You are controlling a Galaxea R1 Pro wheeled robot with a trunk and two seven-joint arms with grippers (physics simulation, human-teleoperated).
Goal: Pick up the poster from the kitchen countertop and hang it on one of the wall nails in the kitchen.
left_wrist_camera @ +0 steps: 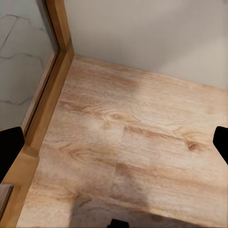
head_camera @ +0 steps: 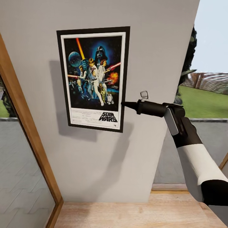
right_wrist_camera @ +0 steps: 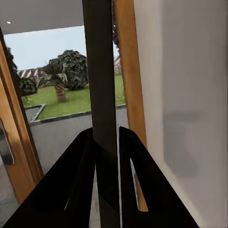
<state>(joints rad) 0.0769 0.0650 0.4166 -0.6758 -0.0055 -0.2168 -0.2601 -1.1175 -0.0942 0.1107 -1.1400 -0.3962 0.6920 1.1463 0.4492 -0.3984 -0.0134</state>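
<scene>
The Star Wars poster [head_camera: 93, 76] is held upright in the air, clear of the pale grey wall [head_camera: 155, 44], casting a shadow down and to the left. My right gripper [head_camera: 125, 104] reaches in from the right and is shut on the poster's right edge, near its lower corner. In the right wrist view the poster [right_wrist_camera: 99, 71] runs edge-on as a dark strip between the two black fingers [right_wrist_camera: 78, 180], with the right gripper [right_wrist_camera: 107, 142] shut on it. The left gripper [left_wrist_camera: 114, 142] is open over the wooden floor, nothing between its fingertips [left_wrist_camera: 9, 147]. No nail shows; the countertop is out of view.
A wooden door frame [head_camera: 30, 136] with glass runs along the wall's left side. Light wood flooring [head_camera: 133, 212] lies below the wall. To the right of the wall's end, a glazed opening looks onto a lawn [head_camera: 205, 98] and trees.
</scene>
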